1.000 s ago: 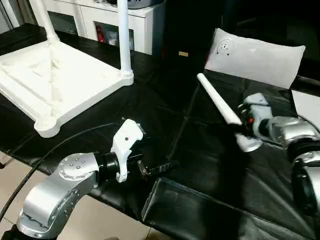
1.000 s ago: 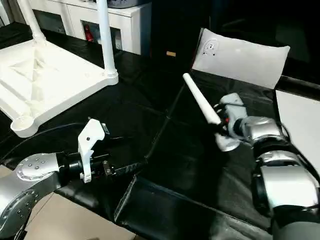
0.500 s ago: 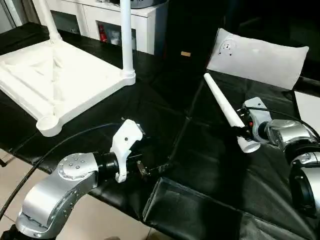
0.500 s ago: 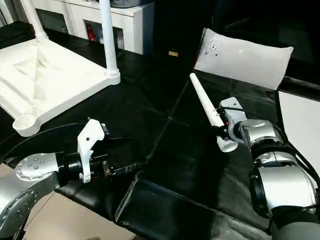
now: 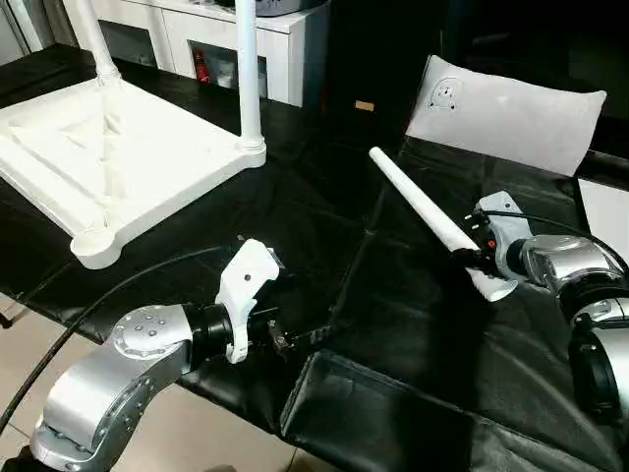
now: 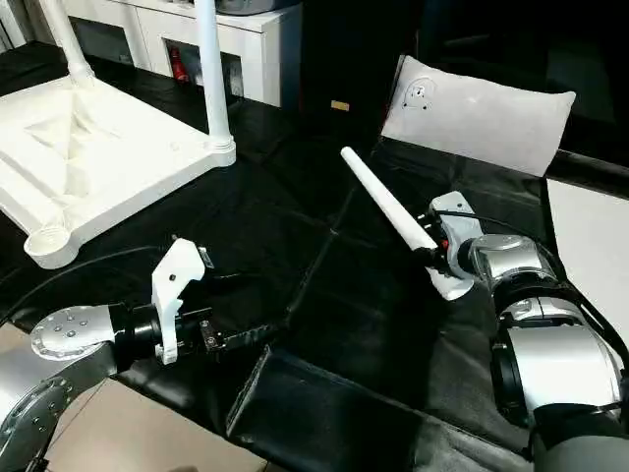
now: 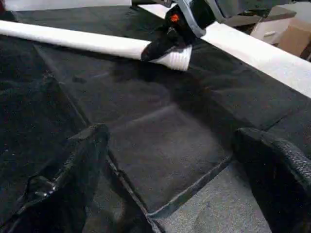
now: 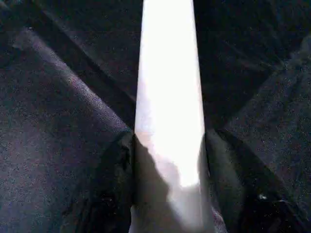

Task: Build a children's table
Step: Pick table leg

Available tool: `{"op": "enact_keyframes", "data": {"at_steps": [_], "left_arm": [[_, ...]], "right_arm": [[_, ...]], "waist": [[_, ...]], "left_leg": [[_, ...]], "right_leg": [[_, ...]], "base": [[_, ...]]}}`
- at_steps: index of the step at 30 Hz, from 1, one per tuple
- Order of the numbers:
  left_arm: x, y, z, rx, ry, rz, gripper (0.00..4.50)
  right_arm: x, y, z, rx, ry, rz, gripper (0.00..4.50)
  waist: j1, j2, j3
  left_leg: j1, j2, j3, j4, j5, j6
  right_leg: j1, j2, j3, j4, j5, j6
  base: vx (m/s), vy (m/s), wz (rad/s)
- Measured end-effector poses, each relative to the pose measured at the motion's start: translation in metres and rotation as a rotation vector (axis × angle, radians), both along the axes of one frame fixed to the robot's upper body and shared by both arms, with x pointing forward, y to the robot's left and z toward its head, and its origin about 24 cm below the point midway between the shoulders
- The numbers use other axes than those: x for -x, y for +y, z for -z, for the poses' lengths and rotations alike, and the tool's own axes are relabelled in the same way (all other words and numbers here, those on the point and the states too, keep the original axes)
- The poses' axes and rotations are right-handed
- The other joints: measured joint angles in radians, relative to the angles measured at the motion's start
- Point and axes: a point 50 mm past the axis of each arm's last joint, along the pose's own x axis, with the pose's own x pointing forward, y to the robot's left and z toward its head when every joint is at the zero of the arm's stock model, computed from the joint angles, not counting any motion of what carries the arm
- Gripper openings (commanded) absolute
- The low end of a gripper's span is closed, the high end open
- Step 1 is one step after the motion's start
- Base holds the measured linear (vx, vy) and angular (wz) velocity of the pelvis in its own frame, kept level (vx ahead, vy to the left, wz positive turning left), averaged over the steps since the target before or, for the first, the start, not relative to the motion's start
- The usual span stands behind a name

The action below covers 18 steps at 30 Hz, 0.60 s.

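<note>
The children's table lies upside down at the far left: a white square tabletop (image 5: pixel 147 167) with two legs (image 5: pixel 248 69) standing in its far sockets and an empty corner socket (image 5: pixel 95 244) nearest me. A third white tapered leg (image 5: pixel 418 202) slants across the black cloth. My right gripper (image 5: pixel 474 260) is shut on it near its wide end, and a black finger (image 8: pixel 114 184) presses each side of the leg (image 8: pixel 167 97). My left gripper (image 5: pixel 307 337) hovers open at the table's front edge, its fingers (image 7: pixel 73 179) wide apart and holding nothing.
A white panel with holes (image 5: pixel 511 113) lies behind the held leg. A flat white board strip (image 5: pixel 604 211) sits at the right edge. A white cabinet (image 5: pixel 211 39) stands behind the tabletop. The black cloth folds over the table's front edge (image 5: pixel 324 393), with floor (image 5: pixel 197 433) below.
The held leg's narrow tip has swung to the left, and my right gripper's fingers have drawn in on it. My left arm has sunk slightly.
</note>
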Motion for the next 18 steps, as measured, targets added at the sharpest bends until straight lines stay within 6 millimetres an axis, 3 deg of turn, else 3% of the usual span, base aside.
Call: {"op": "enact_keyframes", "data": {"at_steps": [7,10,14,18], "left_arm": [[-0.002,-0.001,0.000,0.000,-0.024,-0.035,4.50],[-0.012,0.000,-0.002,0.005,-0.070,-0.130,4.50],[-0.022,0.003,-0.007,0.007,-0.130,-0.226,4.50],[-0.038,0.008,-0.009,-0.007,-0.179,-0.368,4.50]], "right_arm": [[-0.004,0.003,-0.005,-0.152,-0.070,0.067,1.86],[-0.017,0.014,-0.025,-0.261,-0.246,0.102,1.86],[-0.026,0.020,-0.050,-0.290,-0.412,0.107,1.86],[-0.010,0.049,-0.038,-0.391,-0.503,0.165,1.86]], "waist": [[0.000,-0.001,0.001],[-0.005,0.000,0.002],[0.001,0.000,0.002],[0.008,-0.001,0.002]], "left_leg": [[-0.001,0.000,0.000,0.000,0.000,0.000],[-0.001,0.001,0.003,0.000,0.000,0.000],[-0.001,0.002,0.003,-0.001,0.000,0.000],[0.000,0.002,0.005,-0.002,0.000,0.000]], "right_leg": [[-0.001,0.000,0.000,0.000,0.001,-0.001],[-0.003,0.000,0.002,0.001,0.001,-0.002],[-0.002,0.001,0.001,0.000,0.001,-0.001],[-0.001,0.001,0.002,-0.002,0.000,0.000]], "base": [[0.000,0.000,0.00],[0.000,0.000,0.00],[0.000,0.000,0.00],[0.000,0.000,0.00]]}}
